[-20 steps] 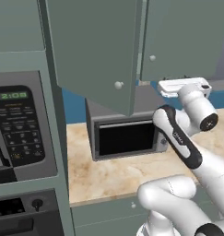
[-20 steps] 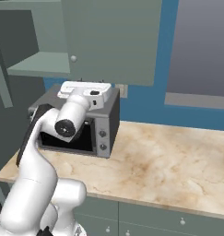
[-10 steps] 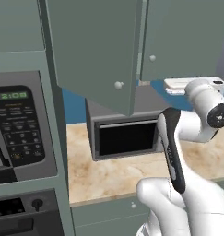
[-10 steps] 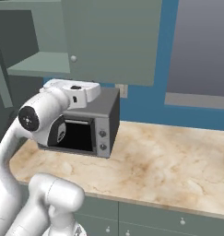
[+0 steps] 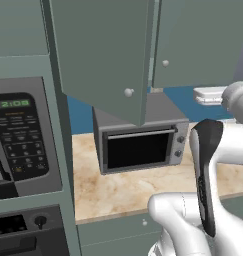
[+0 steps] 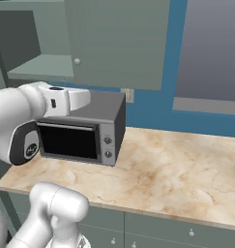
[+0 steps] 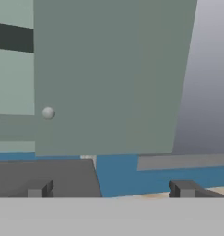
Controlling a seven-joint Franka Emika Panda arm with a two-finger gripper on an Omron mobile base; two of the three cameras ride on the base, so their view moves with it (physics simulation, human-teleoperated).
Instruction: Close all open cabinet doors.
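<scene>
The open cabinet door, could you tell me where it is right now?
In the left base view the open cabinet door swings out toward the camera above the toaster oven, left of the closed door.

Cabinet doors (image 5: pixel 103 50) cropped at top edge

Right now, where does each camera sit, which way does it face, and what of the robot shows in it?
Left base view: behind the arm's left, facing the open door, toaster oven and counter; white arm at lower right.
Right base view: behind its right, facing the same oven and counter; arm at left.
Hand view: on the hand, facing the closed door; dark fingertips at bottom.
Both base views share the oven, counter and closed door.
</scene>
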